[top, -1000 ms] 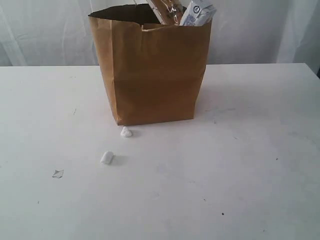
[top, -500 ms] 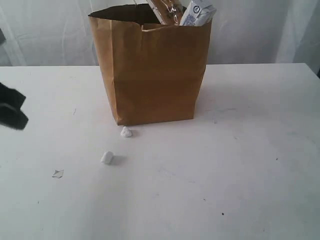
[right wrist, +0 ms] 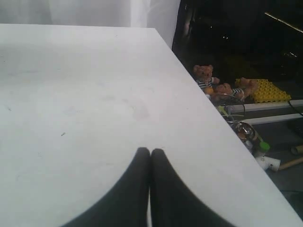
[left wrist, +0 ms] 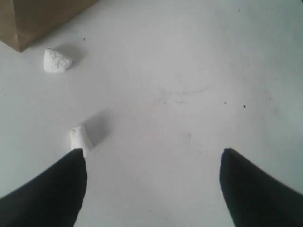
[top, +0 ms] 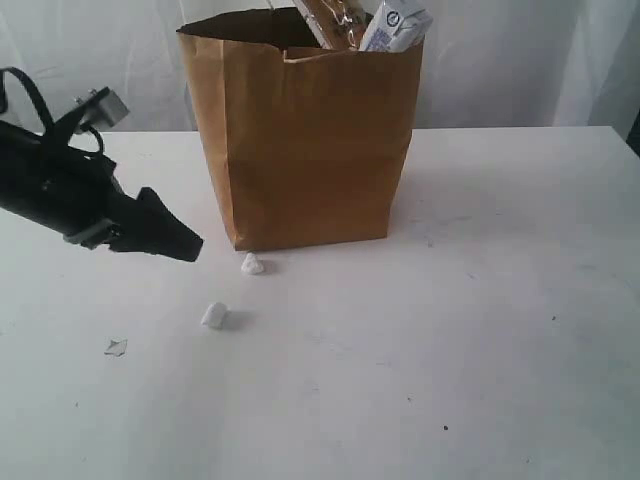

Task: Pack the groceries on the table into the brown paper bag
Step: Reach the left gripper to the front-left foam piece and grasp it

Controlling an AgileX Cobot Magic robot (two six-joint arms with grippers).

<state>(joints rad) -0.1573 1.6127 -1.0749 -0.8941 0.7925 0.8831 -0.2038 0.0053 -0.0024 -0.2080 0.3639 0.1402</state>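
The bag [top: 305, 150] stands upright at the back middle of the bench [top: 480, 330]. A spaghetti pack [top: 335, 22] and a carton [top: 397, 27] poke out of its mouth. No grocery shows on the bench itself, so the packing looks all but finished.

Just in front of the bag's near corner lies a white lump [top: 252, 264], with a second lump [top: 214, 316] a little nearer the camera. The left end effector [left wrist: 152, 153] hovers low beside them, spread wide and holding nothing. The right end effector [right wrist: 150, 151] is pinched closed on nothing, over bare bench near its edge.

If the lumps are the aim, the left arm should drop straight down with its fingers astride one lump. It should keep off the bag's corner, since a nudge could shift or tip the bag.

The bag's long axis is vertical, with the mouth up and a broad face towards the exterior camera. The spaghetti pack and carton both lean, their top ends tilted apart.
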